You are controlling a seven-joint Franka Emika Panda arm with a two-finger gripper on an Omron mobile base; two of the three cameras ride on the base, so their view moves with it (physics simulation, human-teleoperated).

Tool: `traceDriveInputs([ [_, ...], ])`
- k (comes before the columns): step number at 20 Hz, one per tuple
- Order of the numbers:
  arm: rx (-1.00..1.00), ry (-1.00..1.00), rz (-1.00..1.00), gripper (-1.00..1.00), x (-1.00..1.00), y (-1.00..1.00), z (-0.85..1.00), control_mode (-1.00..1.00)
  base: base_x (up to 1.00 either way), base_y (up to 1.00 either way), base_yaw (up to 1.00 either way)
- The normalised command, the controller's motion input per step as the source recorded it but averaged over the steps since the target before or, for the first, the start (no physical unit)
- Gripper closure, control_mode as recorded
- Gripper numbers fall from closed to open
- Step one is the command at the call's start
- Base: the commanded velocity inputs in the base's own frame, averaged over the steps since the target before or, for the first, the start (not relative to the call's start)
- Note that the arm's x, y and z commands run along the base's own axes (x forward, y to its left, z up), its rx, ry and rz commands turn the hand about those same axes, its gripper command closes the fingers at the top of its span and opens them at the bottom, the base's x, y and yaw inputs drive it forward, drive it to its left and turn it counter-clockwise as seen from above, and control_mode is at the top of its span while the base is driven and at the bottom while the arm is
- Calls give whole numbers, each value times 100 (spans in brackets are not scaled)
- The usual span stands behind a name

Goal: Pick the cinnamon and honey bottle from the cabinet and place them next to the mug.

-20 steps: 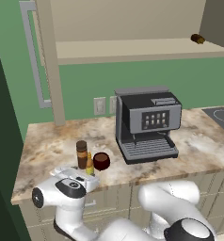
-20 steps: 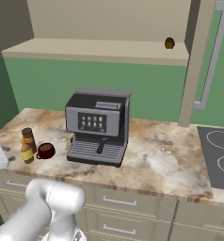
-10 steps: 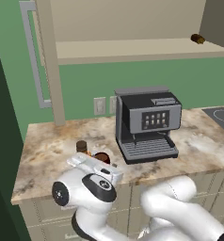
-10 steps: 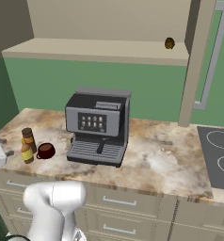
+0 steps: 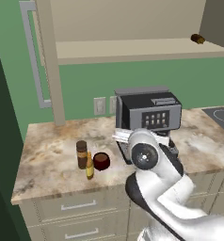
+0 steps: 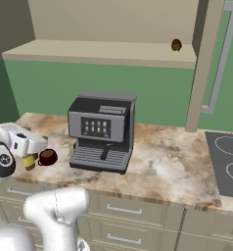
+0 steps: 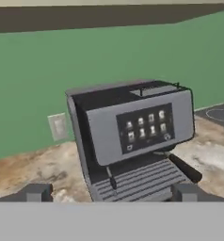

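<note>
2 fingers (image 7: 38,192) spread wide and empty face the coffee machine (image 7: 132,136), beside the mug (image 5: 101,161).

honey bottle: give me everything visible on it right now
The honey bottle is slim and amber-yellow with a narrow neck, standing upright on the marble counter near its front edge. It sits close in front of the cinnamon, with the mug to its right. Nothing grips it. Label detail is too small to tell.

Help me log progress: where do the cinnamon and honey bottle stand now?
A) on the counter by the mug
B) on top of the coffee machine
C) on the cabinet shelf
A: the cinnamon and honey bottle stand on the counter beside the mug.
</note>
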Motion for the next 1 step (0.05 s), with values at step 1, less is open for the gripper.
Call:
traceDriveInputs([
  [1, 4, 9, 26, -100, 31, -100, 87, -100, 0, 0, 0],
])
